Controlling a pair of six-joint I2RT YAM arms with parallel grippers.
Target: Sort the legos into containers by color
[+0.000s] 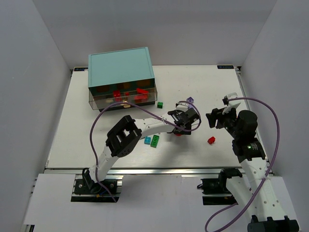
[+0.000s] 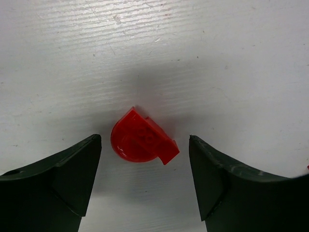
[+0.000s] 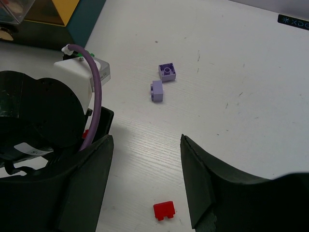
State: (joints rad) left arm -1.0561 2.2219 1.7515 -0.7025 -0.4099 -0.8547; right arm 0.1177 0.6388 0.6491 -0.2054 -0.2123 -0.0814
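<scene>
A rounded red lego (image 2: 142,142) lies on the white table between the fingers of my left gripper (image 2: 145,139), which is open around it with a gap on each side. From above, that left gripper (image 1: 179,129) is at the table's middle. My right gripper (image 3: 146,140) is open and empty above the table; a small red lego (image 3: 163,210) lies just below it and two lavender legos (image 3: 167,72) farther on. One drawer (image 1: 123,101) of the teal cabinet (image 1: 120,66) stands pulled out with red legos (image 1: 141,93) in it.
Loose on the table are a green brick (image 1: 160,104) near the cabinet, plus a cyan brick (image 1: 147,140) and a green one (image 1: 155,141) beside the left arm. The left arm's wrist (image 3: 38,121) fills the left of the right wrist view.
</scene>
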